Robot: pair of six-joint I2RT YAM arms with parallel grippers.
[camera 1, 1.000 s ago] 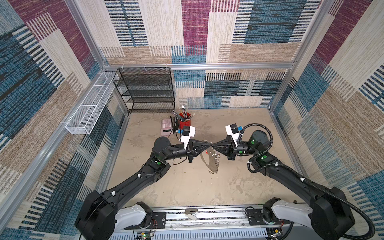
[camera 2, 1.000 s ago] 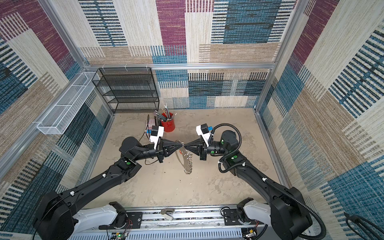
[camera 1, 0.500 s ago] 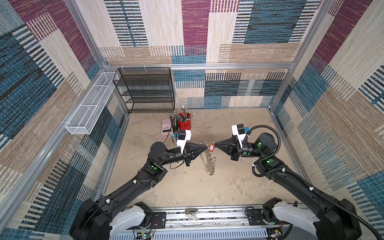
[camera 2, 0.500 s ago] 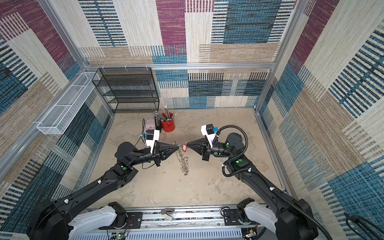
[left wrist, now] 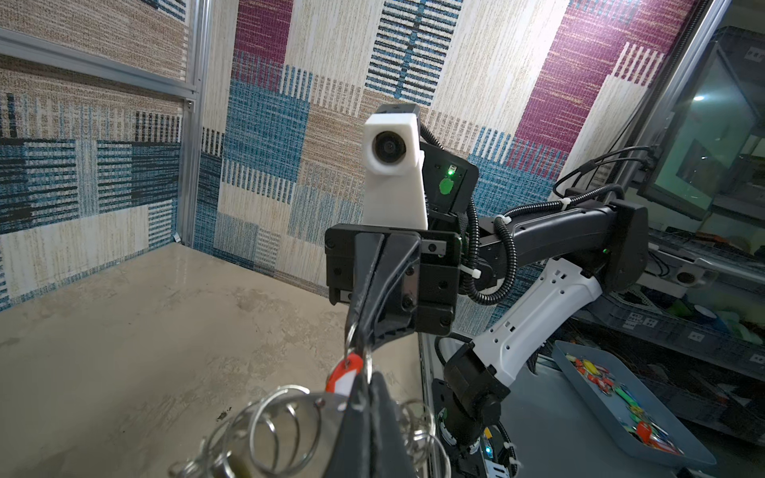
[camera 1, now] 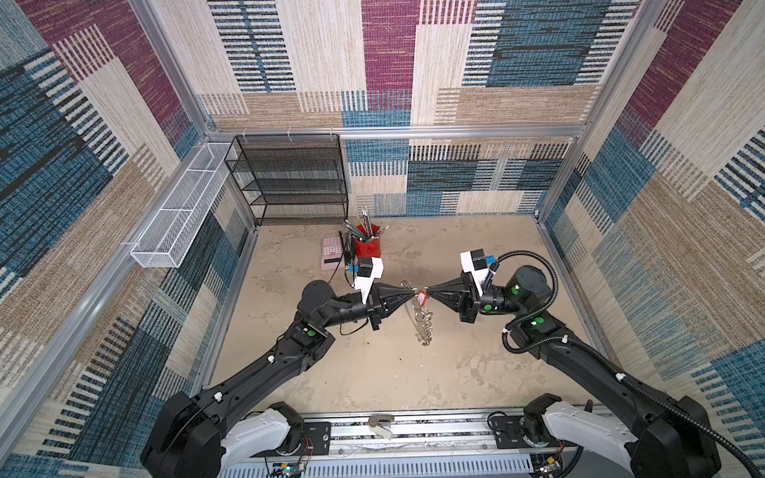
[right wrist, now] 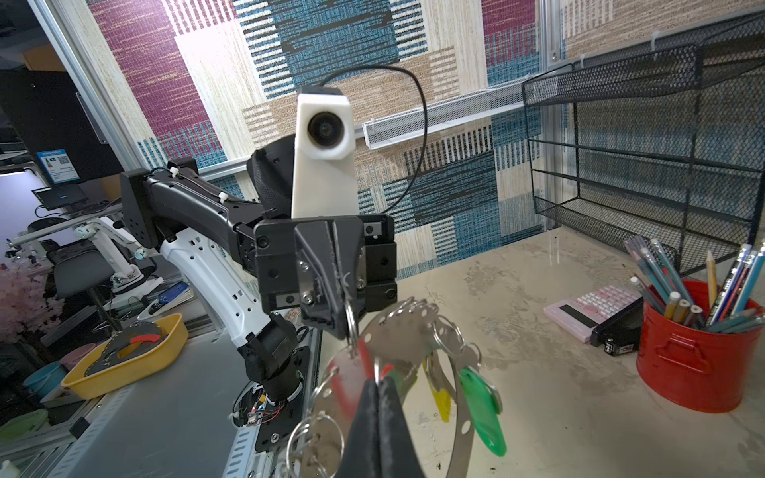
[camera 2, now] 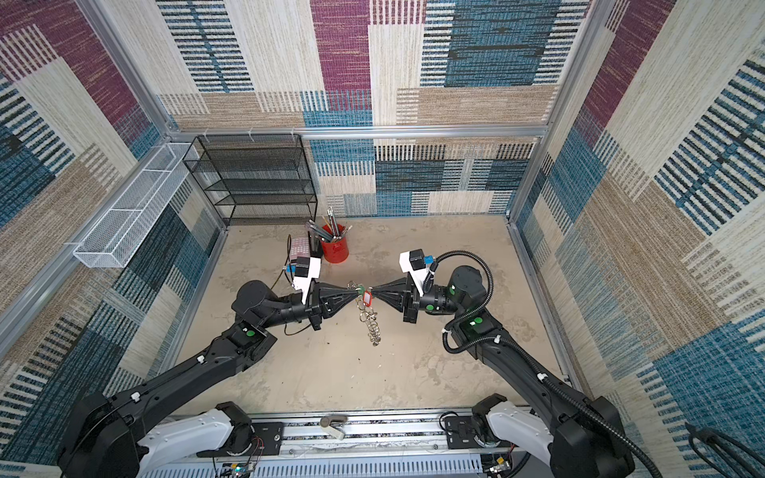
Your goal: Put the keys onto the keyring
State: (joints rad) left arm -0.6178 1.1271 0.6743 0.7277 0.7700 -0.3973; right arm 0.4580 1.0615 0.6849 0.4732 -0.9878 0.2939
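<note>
Nothing legible anywhere; the blue notice (right wrist: pixel 58 165) (bearing a square code) is too blurred to read.

In both top views the red-tagged key (camera 1: pixel 421 296) is too small to show its blade, and what the left end effector (camera 1: pixel 414 292) and right end effector (camera 1: pixel 427 291) pinch cannot be made out there. The left wrist view's edge cuts off the keyring (left wrist: pixel 323 418). In the right wrist view the red tag is blurred, the yellow-tagged key (right wrist: pixel 439 399) half hidden behind the band
</note>
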